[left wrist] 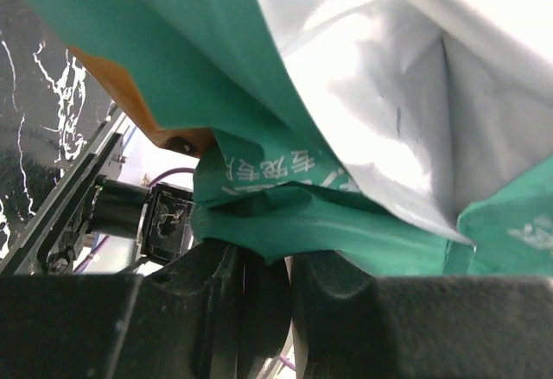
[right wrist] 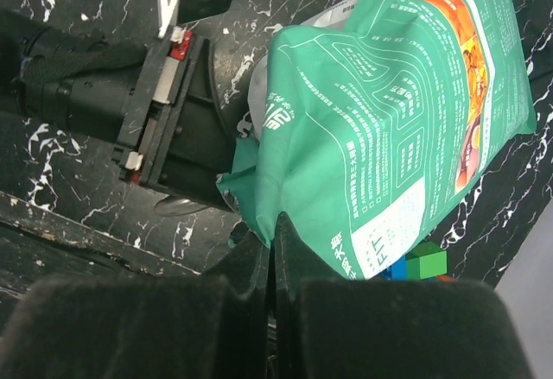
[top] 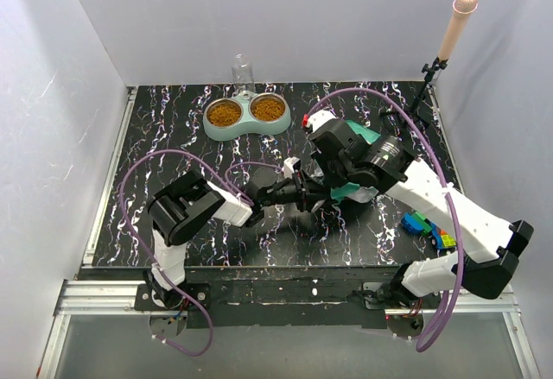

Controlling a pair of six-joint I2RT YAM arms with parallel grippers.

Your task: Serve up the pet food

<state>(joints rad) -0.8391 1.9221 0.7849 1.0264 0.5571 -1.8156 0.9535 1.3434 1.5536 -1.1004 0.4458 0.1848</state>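
Marbled table (top: pixel 164 137): one bag (right wrist: pixel 389 120), one double bowl.

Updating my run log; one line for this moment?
left gripper: shut on bag | right gripper: shut on bag | bowl: kibble in both cups

The pet food (top: pixel 224 114) is small brown kibble. It lies as a low heap in each of the two cups of the mint-green double bowl (top: pixel 249 132), at the far side of the table (top: pixel 173 146). Its bag (right wrist: pixel 389 120) is teal and white, with an orange picture panel and printed text. The bag is crumpled and tilted, right of the table's centre; one creased side looks pale and shiny.
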